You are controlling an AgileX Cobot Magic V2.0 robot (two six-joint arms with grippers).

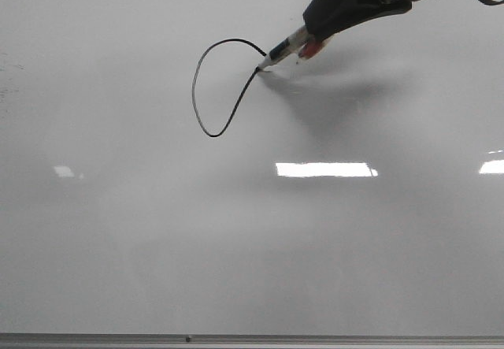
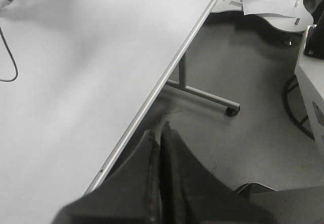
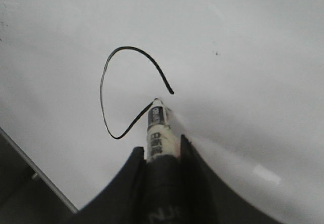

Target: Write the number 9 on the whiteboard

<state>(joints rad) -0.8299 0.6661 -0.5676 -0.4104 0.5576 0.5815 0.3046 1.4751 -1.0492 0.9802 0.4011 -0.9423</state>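
The whiteboard (image 1: pixel 157 246) fills the front view. A thin black line (image 1: pixel 198 97) forms a nearly closed loop on it, the number 9 in part; it also shows in the right wrist view (image 3: pixel 104 82) and the left wrist view (image 2: pixel 10 62). My right gripper (image 1: pixel 331 30) is shut on a white marker with black print (image 3: pixel 158 133). The marker's tip (image 1: pixel 260 68) touches the board at the line's end, just below the loop's upper end. My left gripper (image 2: pixel 160 133) is shut and empty, off the board's edge over the floor.
The whiteboard's thin grey frame (image 1: pixel 252 339) runs along the front edge and shows in the left wrist view (image 2: pixel 167 77). A table leg with a caster (image 2: pixel 230 110) stands on the grey floor. Bright light reflections (image 1: pixel 324 169) lie on the board.
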